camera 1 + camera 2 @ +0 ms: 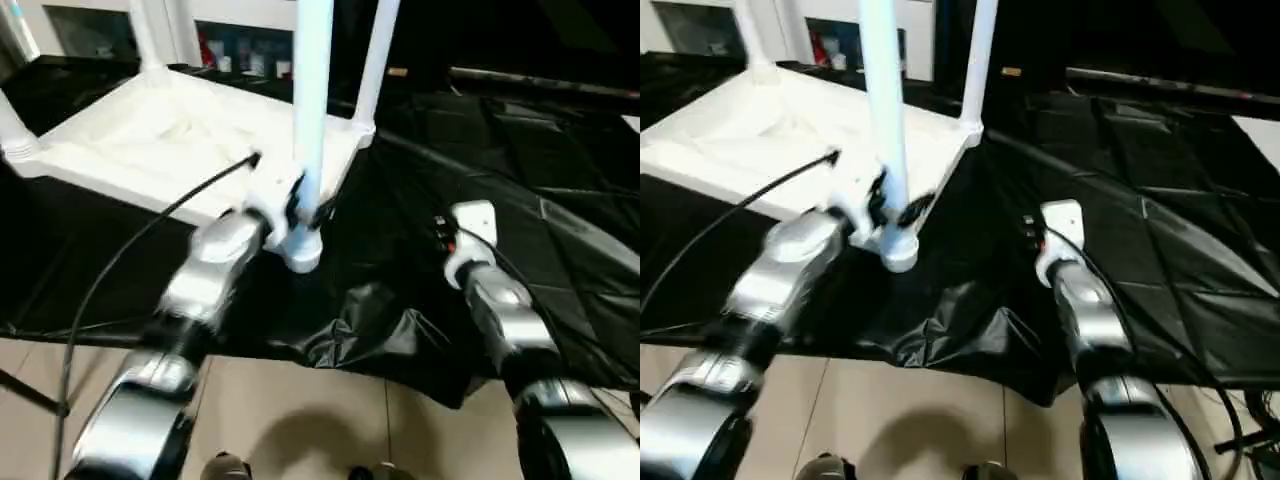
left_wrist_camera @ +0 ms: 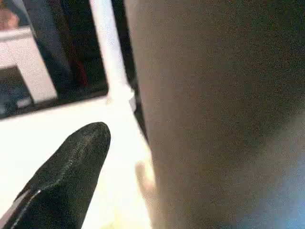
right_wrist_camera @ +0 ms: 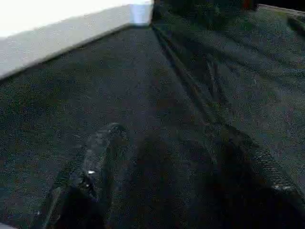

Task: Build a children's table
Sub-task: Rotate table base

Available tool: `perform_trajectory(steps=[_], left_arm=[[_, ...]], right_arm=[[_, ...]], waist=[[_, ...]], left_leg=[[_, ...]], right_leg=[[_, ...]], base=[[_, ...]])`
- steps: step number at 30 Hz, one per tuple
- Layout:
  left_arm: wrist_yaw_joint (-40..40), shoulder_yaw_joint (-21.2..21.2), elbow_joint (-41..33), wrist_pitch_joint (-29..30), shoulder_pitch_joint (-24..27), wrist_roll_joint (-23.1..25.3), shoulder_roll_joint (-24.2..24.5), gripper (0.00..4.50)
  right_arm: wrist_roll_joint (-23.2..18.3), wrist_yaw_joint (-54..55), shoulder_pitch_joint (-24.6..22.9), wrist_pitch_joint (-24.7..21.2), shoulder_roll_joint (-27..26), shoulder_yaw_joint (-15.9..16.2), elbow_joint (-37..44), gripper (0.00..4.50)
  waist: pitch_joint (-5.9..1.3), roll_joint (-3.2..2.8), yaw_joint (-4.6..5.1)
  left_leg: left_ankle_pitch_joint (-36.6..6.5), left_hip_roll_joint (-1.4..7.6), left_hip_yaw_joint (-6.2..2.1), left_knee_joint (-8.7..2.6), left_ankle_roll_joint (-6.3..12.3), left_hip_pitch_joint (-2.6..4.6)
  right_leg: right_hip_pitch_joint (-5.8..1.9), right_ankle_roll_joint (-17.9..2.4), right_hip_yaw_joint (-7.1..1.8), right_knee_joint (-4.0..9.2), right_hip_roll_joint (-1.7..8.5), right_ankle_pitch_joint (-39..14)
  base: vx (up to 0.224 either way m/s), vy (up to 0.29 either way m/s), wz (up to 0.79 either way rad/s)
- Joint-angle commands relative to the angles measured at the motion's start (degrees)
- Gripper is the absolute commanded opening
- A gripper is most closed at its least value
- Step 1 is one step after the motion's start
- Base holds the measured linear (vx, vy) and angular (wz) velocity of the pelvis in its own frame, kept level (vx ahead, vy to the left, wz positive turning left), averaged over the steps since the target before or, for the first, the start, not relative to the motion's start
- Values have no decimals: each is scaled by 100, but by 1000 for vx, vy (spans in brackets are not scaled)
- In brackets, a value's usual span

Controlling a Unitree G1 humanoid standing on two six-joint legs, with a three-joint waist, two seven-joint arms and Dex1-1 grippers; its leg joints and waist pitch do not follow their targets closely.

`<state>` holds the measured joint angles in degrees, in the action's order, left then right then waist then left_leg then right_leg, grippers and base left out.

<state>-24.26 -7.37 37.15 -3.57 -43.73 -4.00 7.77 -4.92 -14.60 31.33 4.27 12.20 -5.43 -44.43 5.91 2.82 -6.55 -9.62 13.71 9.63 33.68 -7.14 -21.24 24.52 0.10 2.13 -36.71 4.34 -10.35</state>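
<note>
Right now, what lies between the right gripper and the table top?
Only bare black sheeting. In the right wrist view, the right gripper points across the sheeting toward the white table top, with nothing lying on that stretch.

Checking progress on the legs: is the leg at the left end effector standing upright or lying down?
Upright. The leg rises steeply at the left end effector, its lower end at the tabletop's near right corner.
</note>
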Motion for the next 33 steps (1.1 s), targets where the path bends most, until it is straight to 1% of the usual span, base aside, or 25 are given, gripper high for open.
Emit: perform_trajectory(steps=[1, 2, 4, 5, 6, 7, 9, 10, 11, 13, 15, 16, 17, 18, 19, 20, 21, 22, 23, 25, 28, 29, 31, 32, 33], left_arm=[[-269, 87, -31, -262, -85, -273, -252, 446], [-404, 124, -172, -237, -8, -423, -338, 446], [-632, 167, -455, -149, 191, -675, -465, 446], [-839, 182, -831, 64, 501, -948, -549, 446], [-952, 146, -1049, 242, 701, -1067, -538, 446], [-922, 50, -1337, 348, 1085, -1063, -453, 446], [-714, 20, -1614, 382, 1469, -986, -357, 446], [-714, 20, -1614, 382, 1469, -986, -357, 446], [-544, 83, -1844, 378, 1761, -962, -306, 446], [-345, 217, -2202, 327, 2165, -976, -264, 446], [-286, 469, -2782, 273, 2713, -1149, -290, 446], [-288, 496, -2844, 274, 2766, -1169, -296, 446], [-290, 574, -3051, 284, 2969, -1220, -301, 446], [-242, 673, -3309, 307, 3246, -1242, -284, 446], [-195, 746, -3452, 300, 3431, -1246, -272, 446], [-127, 862, -3622, 260, 3691, -1262, -256, 446], [118, 1022, -3944, 321, 4139, -1262, -214, 446], [118, 1022, -3944, 321, 4139, -1262, -214, 446], [467, 1160, -4343, 443, 4571, -1227, -230, 446], [726, 1284, -4635, 426, 4849, -1142, -305, 446], [1118, 1388, -5091, 573, 5169, -783, -419, 446], [1162, 1395, -5209, 529, 5225, -722, -455, 446], [1171, 1378, -5356, 501, 5257, -669, -467, 446], [1208, 1326, -5424, 497, 5246, -640, -434, 446], [1294, 1223, -5443, 504, 5147, -464, -353, 446]], right_arm=[[-181, -124, -220, -279, 91, -57, 684, 302], [-228, -159, -302, -366, 86, -48, 871, 302], [-298, -204, -474, -571, 78, -22, 1252, 302], [-342, -207, -691, -922, 82, 23, 1728, 302], [-361, -213, -805, -1025, 78, 45, 1951, 302], [-428, -296, -1078, -1199, 90, 101, 2456, 302], [-449, -392, -1334, -1268, 132, 174, 2860, 302], [-449, -392, -1334, -1268, 132, 174, 2860, 302], [-428, -453, -1510, -1289, 180, 228, 3106, 302], [-446, -550, -1733, -1357, 247, 270, 3432, 302], [-558, -624, -1999, -1602, 291, 279, 3862, 302], [-568, -627, -2024, -1634, 292, 279, 3905, 302], [-568, -623, -2101, -1686, 288, 284, 3995, 302], [-566, -607, -2199, -1794, 284, 289, 4137, 302], [-559, -595, -2258, -1842, 280, 295, 4212, 302], [-511, -560, -2336, -1864, 278, 322, 4302, 302], [-439, -432, -2485, -2041, 264, 355, 4524, 302], [-439, -432, -2485, -2041, 264, 355, 4524, 302], [-368, -179, -2653, -2312, 215, 330, 4798, 302], [-322, 35, -2794, -2447, 136, 281, 5000, 302], [-394, 119, -3096, -2558, 37, 235, 5458, 302], [-364, 133, -3183, -2500, 20, 250, 5586, 302], [-417, 133, -3275, -2390, -43, 253, 5748, 302], [-508, 132, -3288, -2404, -104, 245, 5840, 302], [-680, 119, -3257, -2390, -219, 224, 5892, 302]], waist=[[-513, -41, -51], [-542, -64, -74], [-528, -53, -73], [-525, -43, -113], [-566, -42, -95], [-565, -55, -110], [-555, -50, -102], [-560, -49, -89], [-571, -79, -78], [-566, -68, -83], [-537, -69, -63], [-538, -42, -67], [-529, -44, -66], [-529, -70, -59], [-510, -67, -50], [-493, -99, -45], [-501, -126, -33], [-506, -94, -2], [-501, -112, 14], [-513, -90, 12], [-488, -96, 13], [-481, -95, 9], [-484, -56, 9], [-476, -70, 12], [-457, -32, 27]], left_leg=[[-904, -170, 99, -325, 133, 21], [-806, -169, 96, -313, 181, 24], [-779, -164, 100, -314, 227, 22], [-782, -139, 94, -315, 299, 5], [-795, -144, 106, -307, 333, 11], [-789, -129, 94, -312, 335, 21], [-768, -110, 98, -316, 410, 10], [-786, -109, 100, -319, 415, 11], [-891, -109, 106, -332, 348, 30], [-1019, -73, 97, -347, 244, 23], [-1186, -82, 113, -364, 190, 28], [-1290, -72, 105, -372, 161, 29], [-1356, -76, 112, -376, 141, 27], [-1445, -62, 95, -392, 98, 27], [-1603, -68, 99, -400, 67, 32], [-1707, -78, 95, -417, 51, 30], [-1810, -81, 83, -422, 8, 30], [-1772, -74, 80, -422, -5, 6], [-1903, -86, 80, -427, -29, 15], [-2011, -94, 80, -419, -39, 40], [-2239, -92, 67, -434, -29, 44], [-2342, -94, 59, -429, -18, 64], [-2415, -106, 38, -447, -27, 50], [-2556, -109, 29, -456, -50, 71], [-2990, -131, 5, -459, -79, 143]], right_leg=[[-430, -1256, -156, 397, 185, -156], [-436, -1323, -153, 370, 186, 45], [-427, -1406, -151, 360, 179, 171], [-458, -1497, -152, 348, 197, 272], [-451, -1497, -148, 350, 187, 262], [-445, -1485, -143, 351, 199, 243], [-444, -1411, -144, 359, 181, 281], [-443, -1370, -144, 367, 175, 236], [-417, -1247, -146, 409, 186, -123], [-427, -1144, -151, 429, 206, -382], [-380, -1028, -154, 481, 192, -698], [-388, -956, -155, 491, 212, -947], [-369, -900, -157, 517, 205, -1127], [-361, -835, -155, 527, 219, -1313], [-337, -724, -155, 566, 212, -1578], [-323, -657, -154, 590, 202, -1765], [-315, -554, -154, 609, 200, -1932], [-322, -498, -162, 602, 185, -1800], [-304, -411, -149, 611, 163, -2020], [-271, -277, -150, 662, 157, -2281], [-228, -121, -141, 712, 146, -2579], [-202, -64, -134, 728, 146, -2705], [-209, 103, -115, 755, 155, -3013], [-202, 155, -104, 767, 156, -3180], [-193, 302, -51, 830, 146, -3736]], base=[[0, 0, 0], [0, 0, 0], [0, 0, 0], [0, 0, 0], [0, 0, 0], [0, 0, 0], [0, 0, 0], [0, 0, 0], [0, 0, 0], [0, 0, 0], [0, 0, 0], [0, 0, 0], [0, 0, 0], [0, 0, 0], [0, 0, 0], [0, 0, 0], [0, 0, 0], [0, 0, 0], [0, 0, 0], [0, 0, 0], [0, 0, 0], [0, 0, 0], [0, 0, 0], [0, 0, 0], [0, 0, 0]])
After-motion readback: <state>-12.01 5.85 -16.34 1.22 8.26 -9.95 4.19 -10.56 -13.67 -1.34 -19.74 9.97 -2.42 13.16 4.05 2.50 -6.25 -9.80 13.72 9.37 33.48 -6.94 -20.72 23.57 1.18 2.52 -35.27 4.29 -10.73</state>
